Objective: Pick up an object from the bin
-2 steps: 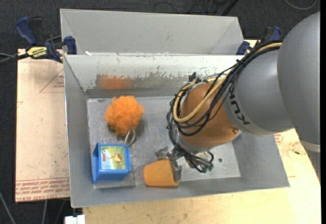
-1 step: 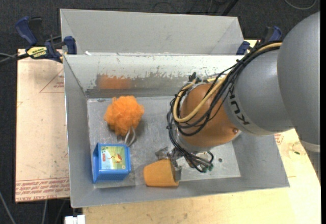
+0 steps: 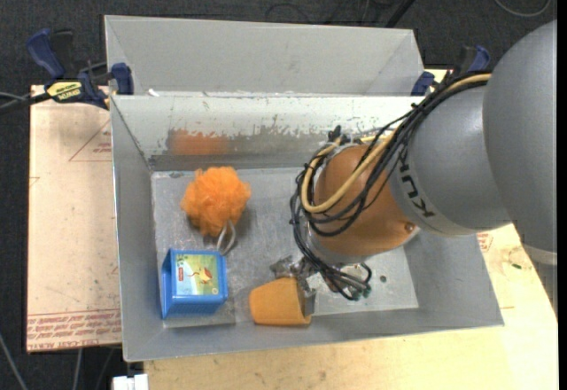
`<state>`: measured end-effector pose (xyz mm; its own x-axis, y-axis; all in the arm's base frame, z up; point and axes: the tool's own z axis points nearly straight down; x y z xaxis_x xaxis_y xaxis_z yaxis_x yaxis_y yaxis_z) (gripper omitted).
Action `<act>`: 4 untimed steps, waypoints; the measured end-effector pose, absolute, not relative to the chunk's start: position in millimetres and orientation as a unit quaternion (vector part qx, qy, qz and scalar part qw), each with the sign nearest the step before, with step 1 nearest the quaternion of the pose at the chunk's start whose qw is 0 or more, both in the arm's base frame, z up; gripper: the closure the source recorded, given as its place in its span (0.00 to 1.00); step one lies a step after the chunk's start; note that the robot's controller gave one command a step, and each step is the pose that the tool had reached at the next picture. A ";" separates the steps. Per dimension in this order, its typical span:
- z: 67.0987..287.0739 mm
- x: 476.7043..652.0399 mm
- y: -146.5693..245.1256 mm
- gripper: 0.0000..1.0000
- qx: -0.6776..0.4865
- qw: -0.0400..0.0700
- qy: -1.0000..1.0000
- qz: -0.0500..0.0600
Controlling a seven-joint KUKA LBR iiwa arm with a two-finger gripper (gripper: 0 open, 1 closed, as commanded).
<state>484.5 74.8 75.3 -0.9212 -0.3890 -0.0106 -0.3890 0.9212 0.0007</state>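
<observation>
Three things lie in the grey metal bin (image 3: 133,246): one fluffy orange mesh puff (image 3: 215,198) at far left, one blue printed box (image 3: 193,284) at near left, and one orange wedge-shaped block (image 3: 277,304) at near middle. The tool (image 3: 302,278) sits just at the wedge's right end; open or closed, I cannot tell.

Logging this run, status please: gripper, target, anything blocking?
Gripper low at bin's front, by orange wedge's right end. Hold not confirmed. Blue box, orange mesh pouf apart, toward view's left.

In the bin (image 3: 266,224) lie an orange pouf (image 3: 215,198), a blue box (image 3: 193,283) and perhaps a foam wedge (image 3: 277,304).
</observation>
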 end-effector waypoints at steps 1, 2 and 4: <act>80.7 482.7 74.9 1.00 -0.199 0.003 0.980 0.002; 94.7 481.8 75.0 1.00 -0.198 0.002 0.980 0.002; 110.0 483.4 75.5 1.00 -0.198 0.004 0.980 0.002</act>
<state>483.4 75.5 110.0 -0.9215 -0.3883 -0.0092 -0.3883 0.9215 0.0021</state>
